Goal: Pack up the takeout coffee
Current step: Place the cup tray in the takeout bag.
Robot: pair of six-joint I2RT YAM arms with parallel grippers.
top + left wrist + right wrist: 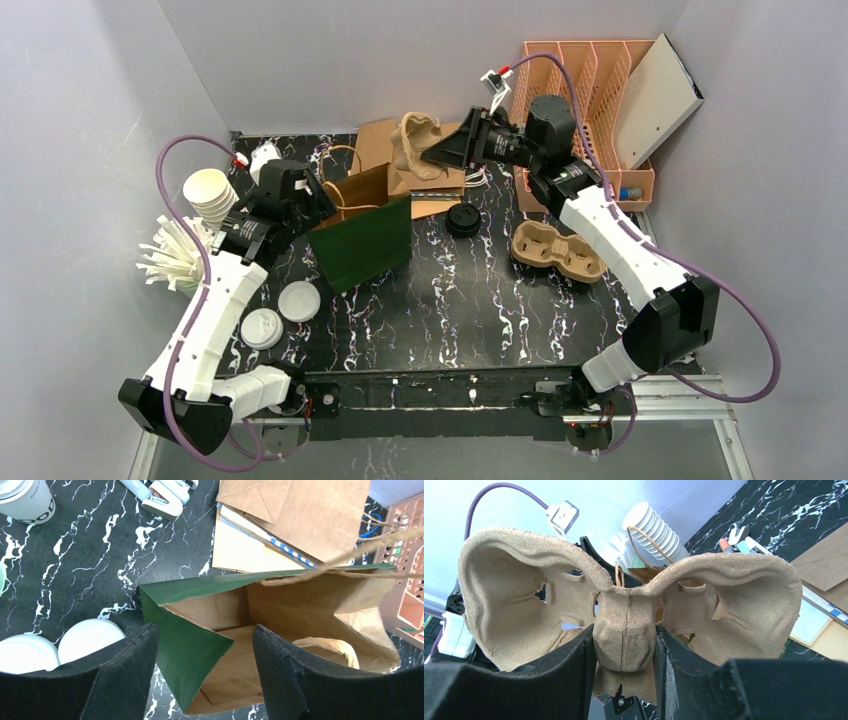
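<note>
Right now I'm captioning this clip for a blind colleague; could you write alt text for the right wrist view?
The right gripper clamps the centre ridge of a brown pulp cup carrier, with one empty cup well on each side. Behind it are a stack of white paper cups and the black marbled table.

Black marbled table (450,310) is carrying: green paper bag (365,245) standing open, left of centre; brown bags (378,140) lying flat behind it; black lid (462,220) and pulp cup carrier (555,250) sitting right; white lids (300,300) lying front left; cup stack (210,192), possibly resting at the left edge.
</note>
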